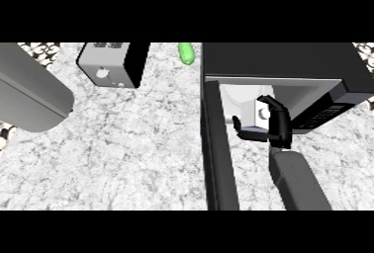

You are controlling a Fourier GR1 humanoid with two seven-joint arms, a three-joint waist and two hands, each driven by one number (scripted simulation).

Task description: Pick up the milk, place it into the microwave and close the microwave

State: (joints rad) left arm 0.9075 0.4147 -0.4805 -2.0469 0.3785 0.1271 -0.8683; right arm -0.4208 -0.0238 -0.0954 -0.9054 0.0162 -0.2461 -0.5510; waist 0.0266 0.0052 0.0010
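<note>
Curled around the small white milk carton (260,113), my right hand (272,126) sits at the mouth of the black microwave (292,62), black fingers wrapped over the carton's top and far side while my thumb hooks in from the left. Most of the carton is hidden by my hand; only a pale face of it shows between thumb and fingers. It sits just inside the microwave's opening, over the light interior floor (237,96), though I cannot tell whether it rests there or is held a little above it. My grey forearm (296,180) runs up from the lower edge of the view to that hand.

Left of my hand, the microwave's dark door (217,148) stands swung open, seen edge-on as a long black slab reaching toward me across the speckled white stone counter (131,148). The microwave's control panel (325,111) shows to the right of the opening.

Farther back on the counter, a silver and black toaster (110,64) stands well to the left of the microwave, and a slim green vegetable (187,53) lies between them, near the microwave's back corner. A large grey rounded shape (29,94) fills the upper left. My left hand does not show.
</note>
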